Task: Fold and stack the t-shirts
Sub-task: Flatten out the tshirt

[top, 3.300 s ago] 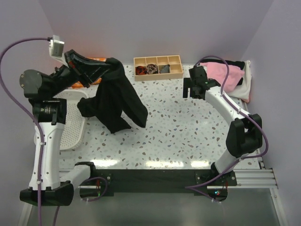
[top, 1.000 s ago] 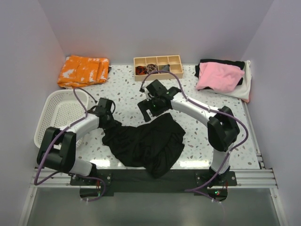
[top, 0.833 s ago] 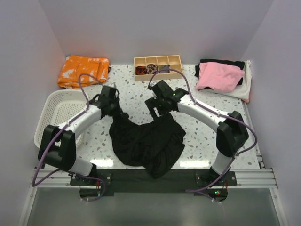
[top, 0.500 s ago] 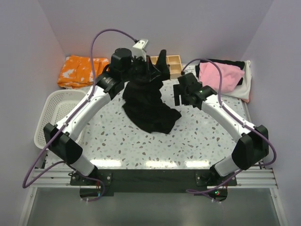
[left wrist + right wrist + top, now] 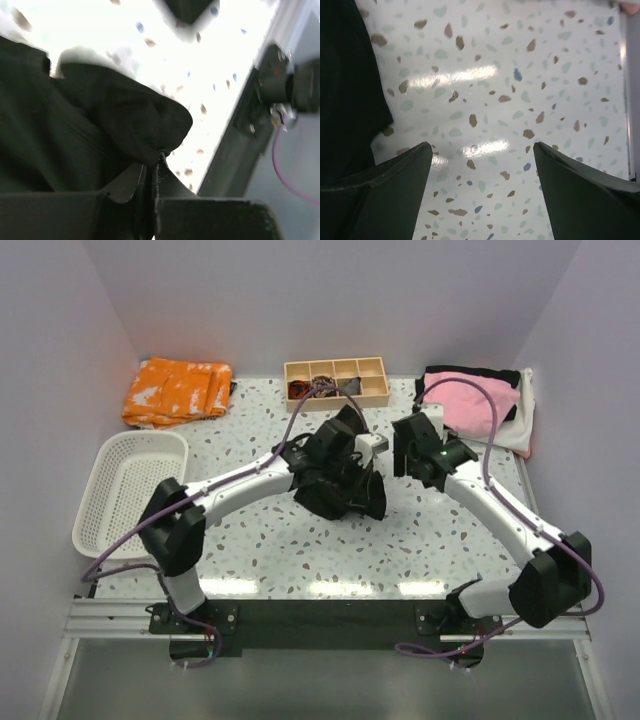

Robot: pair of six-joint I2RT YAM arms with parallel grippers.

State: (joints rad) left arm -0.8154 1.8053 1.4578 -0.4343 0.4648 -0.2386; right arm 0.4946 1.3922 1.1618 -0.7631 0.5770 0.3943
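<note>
Risk: black t-shirt (image 5: 90, 125) slipping from a single pinch.
My left gripper (image 5: 152, 172) clamps its bunched cloth; right gripper (image 5: 482, 150) gapes, empty.

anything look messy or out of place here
The black t-shirt sits in a crumpled heap at the centre, not spread flat, a fold pinched in the shut left gripper. The right gripper is open over bare table beside it. The orange cloth and pink shirt lie folded at the back.
</note>
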